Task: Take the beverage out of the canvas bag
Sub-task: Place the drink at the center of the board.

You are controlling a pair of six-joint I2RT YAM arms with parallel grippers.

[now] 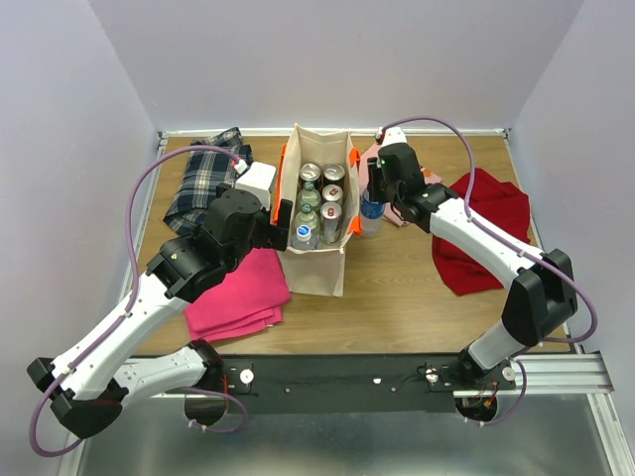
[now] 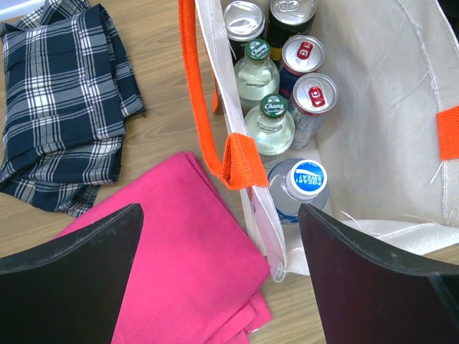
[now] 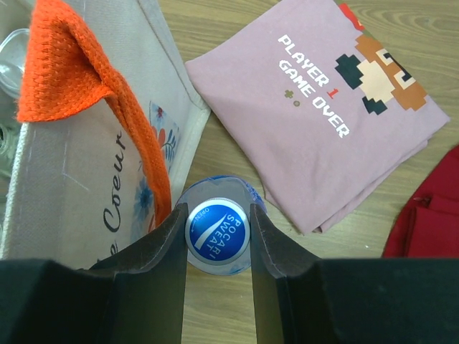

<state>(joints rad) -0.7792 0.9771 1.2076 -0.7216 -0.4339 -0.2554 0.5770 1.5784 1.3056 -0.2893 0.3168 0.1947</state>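
Note:
The beige canvas bag (image 1: 319,268) with orange handles (image 2: 204,107) stands upright mid-table, holding several cans and bottles, among them two green-capped Chang bottles (image 2: 272,107) and a blue-capped Pocari Sweat bottle (image 2: 300,183). A second Pocari Sweat bottle (image 3: 218,232) stands on the table just outside the bag's right wall. My right gripper (image 3: 218,236) is closed on its cap from above, and this bottle also shows in the top view (image 1: 370,213). My left gripper (image 2: 222,287) is open, its fingers on either side of the bag's left wall near the front corner.
A folded pink cloth (image 1: 238,297) lies by the bag's front left, under my left gripper. A plaid cloth (image 1: 208,178) is at the back left. A mauve printed T-shirt (image 3: 323,107) lies right of the bag, and a red cloth (image 1: 486,233) lies farther right.

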